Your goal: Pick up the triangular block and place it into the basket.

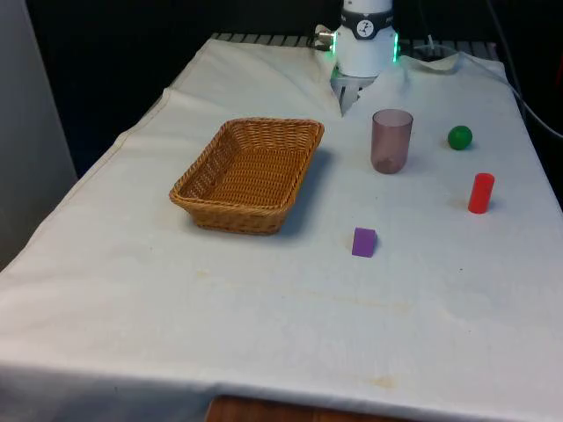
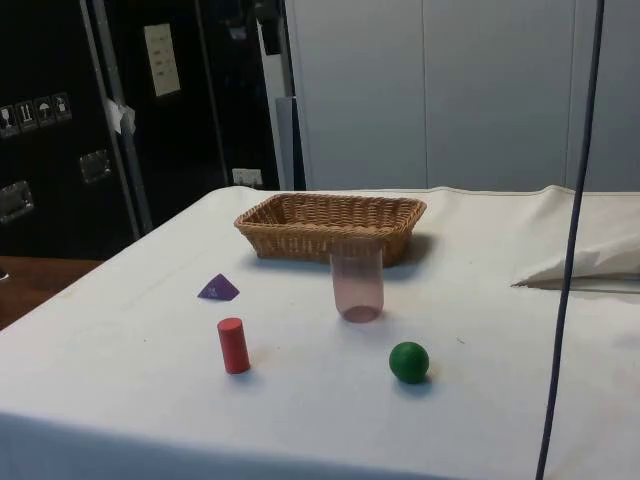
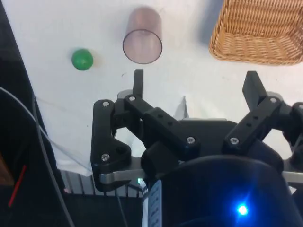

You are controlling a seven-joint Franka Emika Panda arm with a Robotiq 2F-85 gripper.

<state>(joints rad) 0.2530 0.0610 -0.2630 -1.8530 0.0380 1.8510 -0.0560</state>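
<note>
The purple triangular block (image 1: 364,241) lies on the white cloth in front of the basket's right corner; from the side it is the purple wedge (image 2: 218,289). The woven wicker basket (image 1: 250,172) (image 2: 330,226) (image 3: 259,29) sits empty left of centre. My gripper (image 1: 350,95) (image 3: 195,81) hangs high at the table's far end, behind the cup, far from the block. Its two fingers are spread wide apart with nothing between them.
A translucent pink cup (image 1: 391,141) (image 2: 357,284) (image 3: 142,35) stands upright right of the basket. A green ball (image 1: 459,137) (image 2: 408,362) (image 3: 82,59) and an upright red cylinder (image 1: 480,193) (image 2: 233,345) lie toward the front view's right edge. A cable (image 2: 568,240) hangs in the side view.
</note>
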